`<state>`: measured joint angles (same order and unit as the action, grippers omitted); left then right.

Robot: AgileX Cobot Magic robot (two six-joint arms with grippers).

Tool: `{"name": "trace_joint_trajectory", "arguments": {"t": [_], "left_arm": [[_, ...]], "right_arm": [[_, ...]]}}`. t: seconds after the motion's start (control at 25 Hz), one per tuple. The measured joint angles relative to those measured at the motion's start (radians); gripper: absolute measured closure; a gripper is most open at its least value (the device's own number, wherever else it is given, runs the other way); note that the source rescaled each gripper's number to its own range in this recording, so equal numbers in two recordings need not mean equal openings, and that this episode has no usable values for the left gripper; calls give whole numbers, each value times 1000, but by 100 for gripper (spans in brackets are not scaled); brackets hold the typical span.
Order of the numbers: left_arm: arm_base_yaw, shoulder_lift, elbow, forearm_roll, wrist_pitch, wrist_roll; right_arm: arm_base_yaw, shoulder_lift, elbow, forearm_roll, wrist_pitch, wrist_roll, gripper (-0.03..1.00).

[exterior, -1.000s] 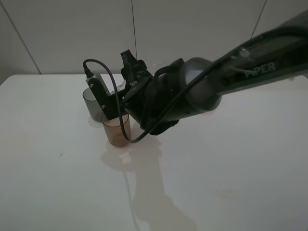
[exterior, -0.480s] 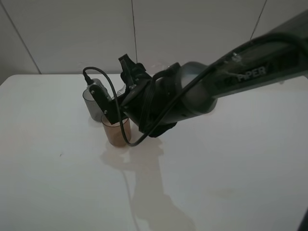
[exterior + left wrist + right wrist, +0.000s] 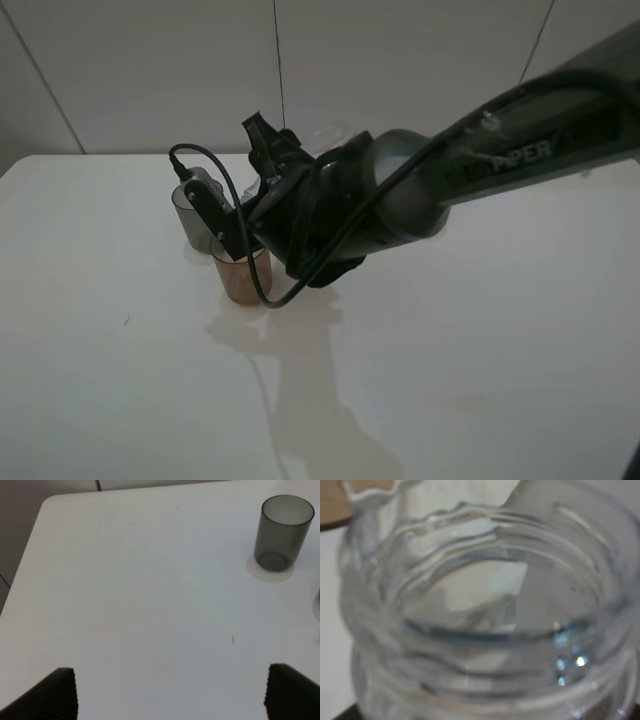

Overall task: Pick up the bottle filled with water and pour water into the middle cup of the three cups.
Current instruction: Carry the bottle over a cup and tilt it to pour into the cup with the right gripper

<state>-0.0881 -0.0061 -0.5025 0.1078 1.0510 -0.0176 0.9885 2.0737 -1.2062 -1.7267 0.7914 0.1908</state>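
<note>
White table; right arm stretched left over middle cup, claw clamping bottle.

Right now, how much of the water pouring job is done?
Done: the bottle is picked up, gripped in the right claw. In hand: the arm holds it just above the amber middle cup. Left: finishing the pour. I see no stream, and I cannot tell if anything has reached the cup.
</note>
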Motion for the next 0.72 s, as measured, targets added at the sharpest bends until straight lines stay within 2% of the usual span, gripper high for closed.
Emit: {"name": "trace_joint_trajectory", "arguments": {"t": [0.2, 0.72], "left_arm": [[0, 0, 0, 0, 0, 0], [0, 0, 0, 0, 0, 0]], "right_arm": [[12, 0, 0, 0, 1, -8, 97], [12, 1, 0, 0, 27, -118, 97]]}}
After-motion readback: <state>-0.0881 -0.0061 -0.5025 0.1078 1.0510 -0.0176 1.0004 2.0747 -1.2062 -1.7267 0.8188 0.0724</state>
